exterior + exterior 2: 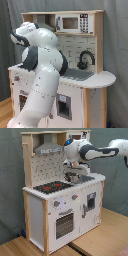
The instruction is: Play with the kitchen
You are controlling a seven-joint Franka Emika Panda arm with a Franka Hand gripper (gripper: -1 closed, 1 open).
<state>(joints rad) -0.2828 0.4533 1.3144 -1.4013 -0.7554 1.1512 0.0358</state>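
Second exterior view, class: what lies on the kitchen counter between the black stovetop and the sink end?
In the second exterior view, the gripper hangs over the counter between the stovetop and the sink end.

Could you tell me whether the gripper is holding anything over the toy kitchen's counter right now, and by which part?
It cannot be told. In the second exterior view the gripper sits low over the kitchen counter; the first exterior view hides it behind the arm.

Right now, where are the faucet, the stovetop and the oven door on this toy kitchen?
faucet (85, 59), first exterior view, on its black curved spout.
stovetop (52, 187), second exterior view, on the black top with red burners.
oven door (64, 224), second exterior view, on its dark window.
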